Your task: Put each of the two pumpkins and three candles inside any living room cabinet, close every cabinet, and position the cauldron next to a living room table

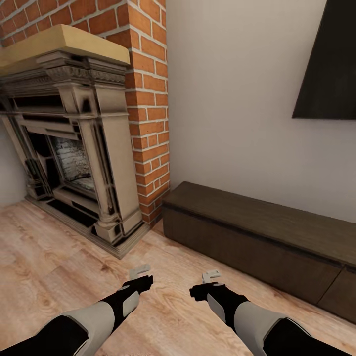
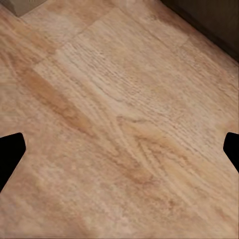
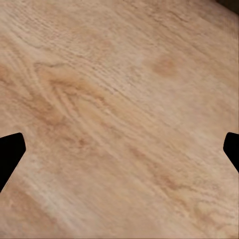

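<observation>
Against the pale wall, right of the brick fireplace (image 1: 74, 143), stands the long, low dark brown wooden cabinet (image 1: 257, 237), its fronts shut. Left gripper (image 1: 140, 270) and right gripper (image 1: 211, 274) hover over the light plank floor (image 1: 44, 257), jaws spread wide, holding nothing.

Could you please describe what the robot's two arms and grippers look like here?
Both arms have light grey forearm shells with glossy black joints and wrists. The left gripper and right gripper end in small pale grey fingers on black bodies. No cables or markings are visible. In the wrist views, the fingertips look plain black.
</observation>
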Robot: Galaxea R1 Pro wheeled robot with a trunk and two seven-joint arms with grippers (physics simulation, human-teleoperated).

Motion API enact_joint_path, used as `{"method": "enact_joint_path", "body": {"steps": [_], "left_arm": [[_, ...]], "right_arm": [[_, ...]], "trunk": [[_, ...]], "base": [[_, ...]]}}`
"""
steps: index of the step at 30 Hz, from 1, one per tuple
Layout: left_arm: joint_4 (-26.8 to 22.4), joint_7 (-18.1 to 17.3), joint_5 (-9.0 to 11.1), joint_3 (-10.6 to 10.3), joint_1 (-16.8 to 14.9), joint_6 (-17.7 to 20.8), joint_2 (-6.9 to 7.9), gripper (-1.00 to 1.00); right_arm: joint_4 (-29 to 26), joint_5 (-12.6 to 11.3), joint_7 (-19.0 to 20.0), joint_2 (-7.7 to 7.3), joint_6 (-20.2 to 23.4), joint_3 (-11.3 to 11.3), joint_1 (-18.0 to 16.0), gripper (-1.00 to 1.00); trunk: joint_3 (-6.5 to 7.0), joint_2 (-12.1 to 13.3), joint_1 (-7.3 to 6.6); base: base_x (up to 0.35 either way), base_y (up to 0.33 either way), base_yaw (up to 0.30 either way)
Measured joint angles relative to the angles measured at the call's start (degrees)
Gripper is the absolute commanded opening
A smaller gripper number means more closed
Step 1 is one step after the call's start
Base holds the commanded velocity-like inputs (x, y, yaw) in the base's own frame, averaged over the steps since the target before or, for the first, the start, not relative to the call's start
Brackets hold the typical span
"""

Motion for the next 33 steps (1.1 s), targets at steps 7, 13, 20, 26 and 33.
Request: {"method": "enact_joint_path", "body": {"steps": [7,13,20,26,33], "left_arm": [[0.0,0.0,0.0,0.0,0.0,0.0,0.0,1.0],[0.0,0.0,0.0,0.0,0.0,0.0,0.0,1.0],[0.0,0.0,0.0,-0.1,0.0,0.0,-0.01,1.0],[0.0,0.0,0.0,0.0,0.0,0.0,-0.03,1.0],[0.0,0.0,0.0,0.0,0.0,0.0,0.0,1.0]], "right_arm": [[0.0,0.0,0.0,0.0,0.0,0.0,0.0,1.0],[0.0,0.0,0.0,0.0,0.0,0.0,0.0,1.0],[0.0,0.0,0.0,0.0,0.0,0.0,0.0,1.0],[0.0,0.0,0.0,0.0,0.0,0.0,0.0,1.0],[0.0,0.0,0.0,0.0,0.0,0.0,0.0,1.0]], "trunk": [[0.02,0.0,0.0],[0.02,0.0,0.0],[0.02,0.0,0.0],[0.02,0.0,0.0],[0.02,0.0,0.0]], "base": [[0.0,0.0,0.287],[0.0,0.0,0.289],[0.0,0.0,0.29],[0.0,0.0,0.29],[0.0,0.0,0.29]]}}
